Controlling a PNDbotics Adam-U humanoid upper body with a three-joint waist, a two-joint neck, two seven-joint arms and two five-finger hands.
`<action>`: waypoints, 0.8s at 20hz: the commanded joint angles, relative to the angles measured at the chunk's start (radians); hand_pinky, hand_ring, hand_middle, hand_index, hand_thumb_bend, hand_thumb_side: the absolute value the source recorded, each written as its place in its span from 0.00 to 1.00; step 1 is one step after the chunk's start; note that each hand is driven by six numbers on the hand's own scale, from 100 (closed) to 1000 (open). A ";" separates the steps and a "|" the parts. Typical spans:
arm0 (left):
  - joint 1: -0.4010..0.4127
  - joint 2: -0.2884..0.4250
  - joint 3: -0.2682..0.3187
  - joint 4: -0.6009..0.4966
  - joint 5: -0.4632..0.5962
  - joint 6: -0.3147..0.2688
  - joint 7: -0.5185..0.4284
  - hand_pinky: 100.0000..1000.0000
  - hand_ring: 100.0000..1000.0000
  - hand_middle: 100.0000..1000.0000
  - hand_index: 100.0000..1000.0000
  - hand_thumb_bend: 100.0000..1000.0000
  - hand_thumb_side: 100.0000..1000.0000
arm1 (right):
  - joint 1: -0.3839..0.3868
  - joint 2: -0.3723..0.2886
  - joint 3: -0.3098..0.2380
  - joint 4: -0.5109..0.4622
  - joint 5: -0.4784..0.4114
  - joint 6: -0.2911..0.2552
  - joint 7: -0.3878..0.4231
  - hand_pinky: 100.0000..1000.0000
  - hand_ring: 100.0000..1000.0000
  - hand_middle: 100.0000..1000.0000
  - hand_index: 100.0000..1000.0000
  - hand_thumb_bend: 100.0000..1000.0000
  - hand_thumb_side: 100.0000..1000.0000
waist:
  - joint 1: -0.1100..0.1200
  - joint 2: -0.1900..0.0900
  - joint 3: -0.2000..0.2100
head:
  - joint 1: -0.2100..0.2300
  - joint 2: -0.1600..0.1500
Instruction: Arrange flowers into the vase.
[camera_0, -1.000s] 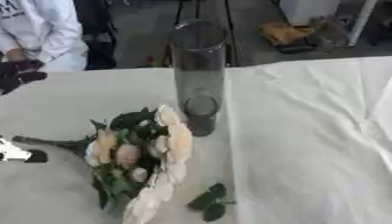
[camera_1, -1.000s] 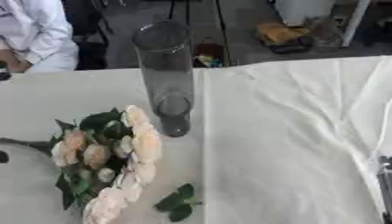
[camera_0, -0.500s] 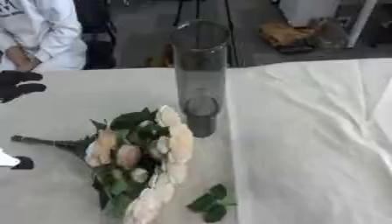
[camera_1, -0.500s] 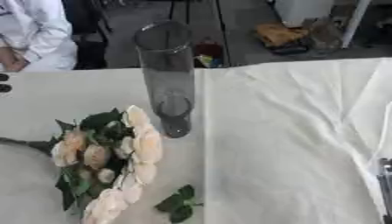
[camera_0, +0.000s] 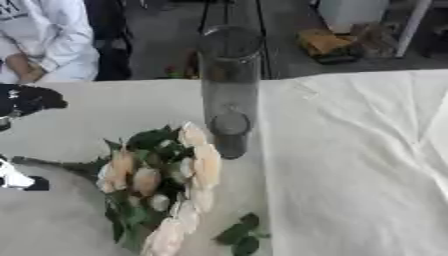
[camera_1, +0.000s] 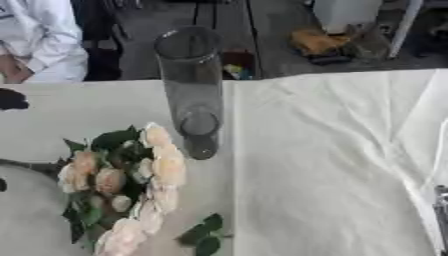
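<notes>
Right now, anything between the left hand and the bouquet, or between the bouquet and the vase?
Nothing visible. The left hand is at the left edge, with bare cloth between it and the bouquet. The bouquet lies right at the foot of the upright vase, whose mouth is unobstructed.

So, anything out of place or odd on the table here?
A loose sprig of leaves lies alone on the cloth, apart from the bouquet. The vase stands upright and holds no flowers yet.
</notes>
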 joint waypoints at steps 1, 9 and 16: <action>-0.029 0.009 0.003 -0.003 0.021 0.012 -0.045 0.79 0.90 0.92 1.00 0.67 0.60 | -0.008 -0.007 -0.001 -0.018 -0.012 0.001 0.004 0.61 0.55 0.49 0.79 0.00 0.95 | 0.001 -0.014 -0.002 | 0.003 -0.011; -0.057 -0.032 -0.032 0.027 0.051 0.029 -0.091 0.81 0.96 0.95 1.00 0.61 0.57 | -0.006 -0.003 0.000 -0.018 -0.017 0.003 0.006 0.61 0.54 0.49 0.79 0.00 0.95 | 0.003 -0.012 -0.005 | 0.008 -0.013; -0.069 -0.051 -0.057 0.067 0.027 0.029 -0.102 0.79 0.93 0.93 0.99 0.59 0.55 | -0.006 -0.001 0.002 -0.018 -0.025 0.002 0.008 0.62 0.54 0.49 0.79 0.00 0.95 | 0.005 -0.011 -0.009 | 0.010 -0.014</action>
